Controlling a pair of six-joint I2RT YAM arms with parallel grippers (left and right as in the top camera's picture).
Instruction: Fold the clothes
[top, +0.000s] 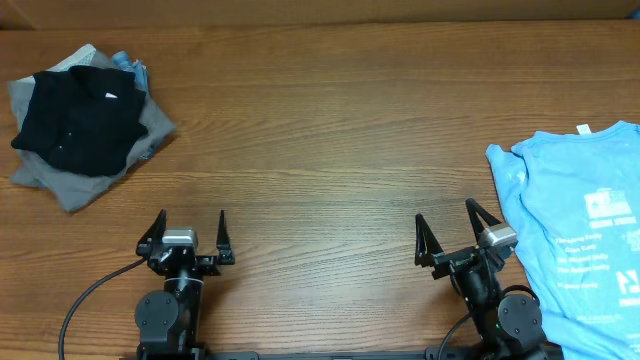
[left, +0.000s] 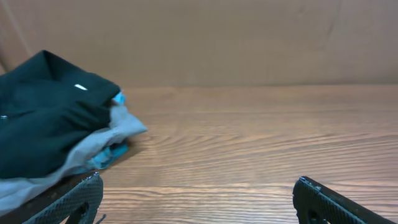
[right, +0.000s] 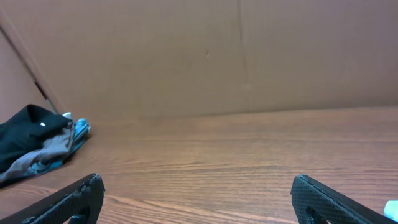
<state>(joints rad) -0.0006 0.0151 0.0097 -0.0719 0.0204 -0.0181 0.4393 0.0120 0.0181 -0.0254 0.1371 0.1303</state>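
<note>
Light blue T-shirt (top: 585, 215) lies beside the spread, empty right gripper (top: 444, 210), left gripper (top: 190, 217) likewise spread; a single-corner pinch would likely bunch the cloth.

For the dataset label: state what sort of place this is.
Probably a robot lab bench, not a home: wooden table backed by plain brown board, the left hand and right hand at its near edge, clothes pile staged aside.
</note>
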